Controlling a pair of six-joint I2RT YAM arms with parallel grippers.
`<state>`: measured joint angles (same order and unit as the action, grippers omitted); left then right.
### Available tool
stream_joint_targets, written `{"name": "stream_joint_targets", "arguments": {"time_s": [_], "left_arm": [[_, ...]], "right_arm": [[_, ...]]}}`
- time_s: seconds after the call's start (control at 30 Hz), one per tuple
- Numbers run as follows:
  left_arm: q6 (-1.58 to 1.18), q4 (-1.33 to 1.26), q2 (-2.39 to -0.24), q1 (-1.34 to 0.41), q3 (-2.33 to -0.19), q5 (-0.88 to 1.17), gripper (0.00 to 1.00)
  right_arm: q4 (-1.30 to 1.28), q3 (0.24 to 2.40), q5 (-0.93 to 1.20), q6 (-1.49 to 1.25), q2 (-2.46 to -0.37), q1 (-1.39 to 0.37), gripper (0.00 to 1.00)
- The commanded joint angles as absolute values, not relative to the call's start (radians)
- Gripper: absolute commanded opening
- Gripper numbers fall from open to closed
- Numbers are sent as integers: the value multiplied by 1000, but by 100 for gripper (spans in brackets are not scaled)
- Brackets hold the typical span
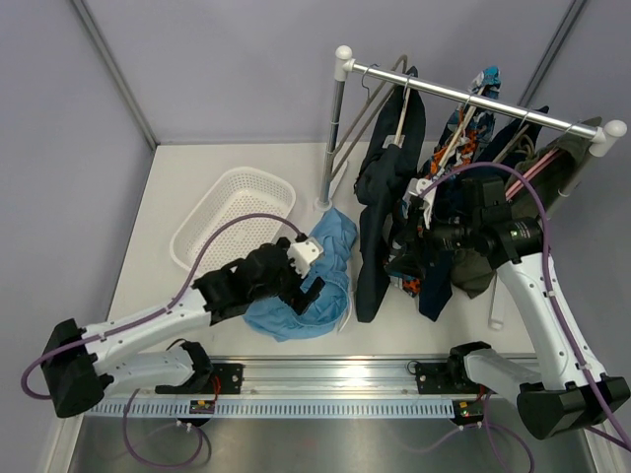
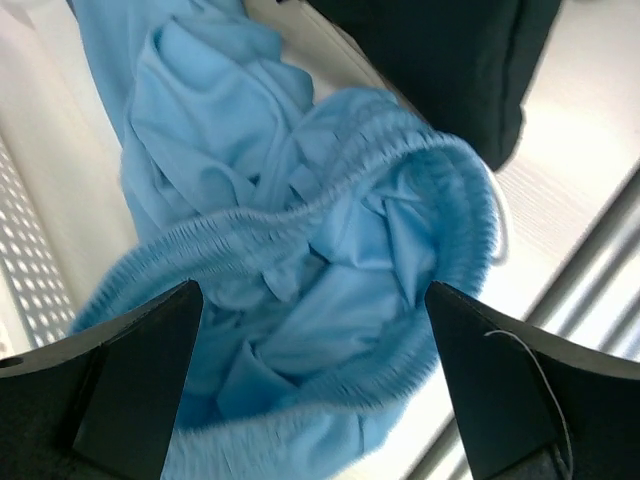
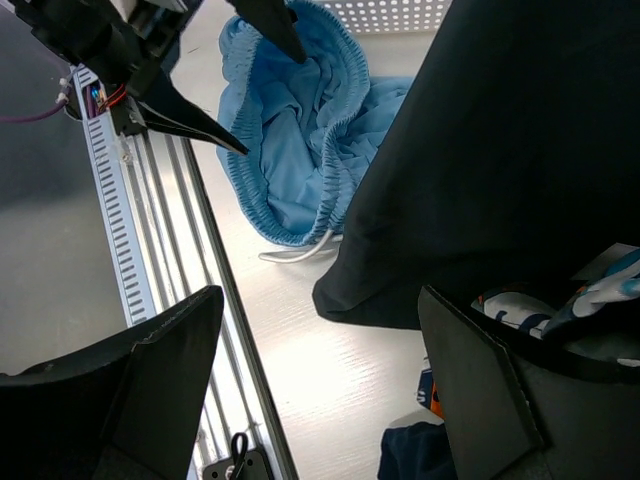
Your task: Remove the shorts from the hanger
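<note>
Light blue shorts (image 2: 300, 250): soft-focus in left wrist view, cut by top and bottom edges; in top view part covered by left gripper (image 2: 312, 295). Dark shorts (image 3: 500, 150): run off top and right edges of right wrist view, waistband unseen. White drawstring (image 3: 298, 256): far end possibly tucked under dark hem. Right gripper (image 3: 320, 292): fingertips lost among hanging clothes (image 1: 439, 281) in top view. Patterned garment (image 3: 515, 305): clipped by right edge.

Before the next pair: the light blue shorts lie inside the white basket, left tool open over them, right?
No: the light blue shorts lie on the table beside the white basket, per the top view; left tool open over them.
</note>
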<state>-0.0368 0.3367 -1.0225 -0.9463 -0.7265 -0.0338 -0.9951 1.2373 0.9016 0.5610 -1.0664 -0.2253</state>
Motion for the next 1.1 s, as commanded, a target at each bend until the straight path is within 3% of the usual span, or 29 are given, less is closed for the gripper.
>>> {"name": "stream_joint_targets", "arguments": {"time_s": [0.0, 0.2, 0.37, 0.5, 0.53, 0.6, 0.63, 0.73, 0.9, 1.07], "left_arm": [[96, 79, -1112, -953, -726, -158, 99], [77, 8, -1368, -953, -781, -287, 98], [9, 8, -1469, -953, -784, -313, 87], [-63, 6, -1529, -953, -769, -325, 67], [-77, 8, -1535, -953, -767, -328, 55], [-109, 9, -1540, -953, -761, -319, 41], [-117, 9, -1537, -953, -759, -301, 25], [-147, 20, -1510, -953, -759, -285, 0], [-213, 130, -1361, -953, -801, -264, 0], [-300, 329, -1107, -950, -987, -320, 0]], "right_arm": [[-1020, 1232, 905, 591, -1071, -219, 88], [-1023, 1226, 907, 591, -1051, -219, 89], [-1029, 1210, 900, 595, -1023, -219, 89], [-1022, 1190, 910, 588, -1014, -219, 89], [-1022, 1190, 914, 588, -1012, -219, 89], [-1026, 1196, 919, 591, -1012, -219, 89], [-1028, 1203, 919, 592, -1012, -219, 89], [-1043, 1233, 928, 598, -1015, -219, 89], [-1072, 1291, 957, 601, -1017, -219, 89], [-1075, 1331, 968, 600, -1012, -219, 89]]}}
